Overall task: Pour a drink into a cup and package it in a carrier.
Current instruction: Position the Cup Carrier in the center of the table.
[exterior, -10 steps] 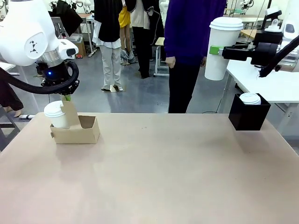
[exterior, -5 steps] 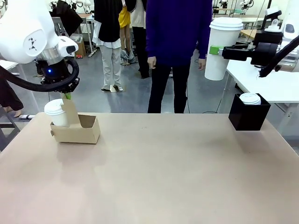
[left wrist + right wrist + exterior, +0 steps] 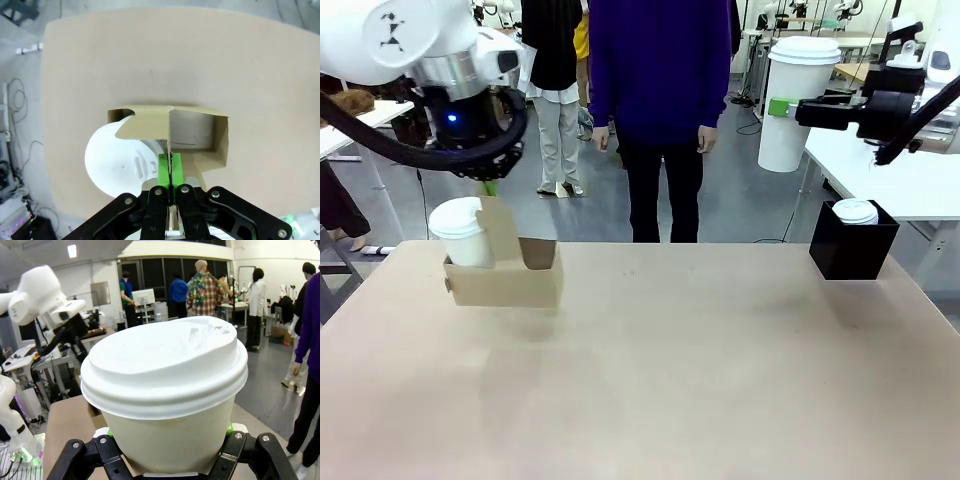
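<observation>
— How was the low brown cardboard carrier (image 3: 506, 283) held?
— By its tab (image 3: 501, 228), pinched tight in the left gripper (image 3: 170, 168), above the table (image 3: 680, 390), a lidded white paper cup (image 3: 461, 233) slotted inside.
— The right gripper (image 3: 168, 432)?
— Clamped around another lidded white cup (image 3: 167, 385).

Upper left, the left gripper (image 3: 491, 188) is pointing straight down, jaws pinching the tab of a brown cardboard carrier (image 3: 505, 285). Upper right, the right gripper (image 3: 788, 108) is reaching level toward frame left, jaws clasping a lidded white paper cup (image 3: 807, 95).

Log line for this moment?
left gripper: shut on carrier, off table | cup: in carrier | right gripper: shut on second cup
</observation>
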`<state>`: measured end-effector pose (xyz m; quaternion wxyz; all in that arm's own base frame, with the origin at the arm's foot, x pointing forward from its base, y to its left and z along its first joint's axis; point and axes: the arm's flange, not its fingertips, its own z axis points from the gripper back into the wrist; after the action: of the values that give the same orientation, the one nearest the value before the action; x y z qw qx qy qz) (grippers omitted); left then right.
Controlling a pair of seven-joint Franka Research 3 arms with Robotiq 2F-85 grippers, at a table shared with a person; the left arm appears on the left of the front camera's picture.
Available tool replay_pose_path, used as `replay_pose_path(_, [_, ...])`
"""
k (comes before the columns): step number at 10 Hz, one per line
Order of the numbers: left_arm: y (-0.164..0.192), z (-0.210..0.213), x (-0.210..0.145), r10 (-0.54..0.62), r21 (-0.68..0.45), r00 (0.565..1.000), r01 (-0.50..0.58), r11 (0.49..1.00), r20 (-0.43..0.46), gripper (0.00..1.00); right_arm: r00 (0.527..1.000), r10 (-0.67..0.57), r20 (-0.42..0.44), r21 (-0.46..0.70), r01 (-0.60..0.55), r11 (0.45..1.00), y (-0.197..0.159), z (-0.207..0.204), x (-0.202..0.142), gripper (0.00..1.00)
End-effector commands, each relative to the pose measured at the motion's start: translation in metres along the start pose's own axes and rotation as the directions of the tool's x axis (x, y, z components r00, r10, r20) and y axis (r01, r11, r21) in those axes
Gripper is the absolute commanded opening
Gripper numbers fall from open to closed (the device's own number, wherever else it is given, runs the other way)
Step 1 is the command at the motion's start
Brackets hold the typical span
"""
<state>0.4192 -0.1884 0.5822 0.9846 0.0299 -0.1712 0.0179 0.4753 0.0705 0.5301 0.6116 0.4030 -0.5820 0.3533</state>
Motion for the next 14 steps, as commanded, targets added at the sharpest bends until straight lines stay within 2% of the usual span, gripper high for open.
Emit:
replay_pose_path(1, [-0.033, 0.008, -0.036, 0.015, -0.022, 1.000, -0.015, 1.000, 0.014, 0.02, 1.000, 0.016, 0.007, 0.005, -0.016, 1.000, 0.000, -0.002, 0.003, 0.80])
replay_pose_path(5, [-0.111, -0.003, -0.090, 0.033, -0.040, 0.999, -0.032, 0.999, 0.018, 0.02, 1.000, 0.016, 0.007, 0.005, -0.016, 1.000, 0.000, -0.002, 0.003, 0.80])
replay_pose_path(9, [-0.160, -0.017, -0.099, 0.041, -0.055, 0.999, -0.040, 0.998, 0.029, 0.02, 1.000, 0.016, 0.007, 0.005, -0.016, 1.000, 0.000, -0.002, 0.003, 0.80])
replay_pose_path(14, [-0.197, -0.038, -0.103, 0.043, -0.041, 0.999, -0.043, 0.998, 0.011, 0.02, 1.000, 0.016, 0.007, 0.005, -0.016, 1.000, 0.000, -0.002, 0.003, 0.80])
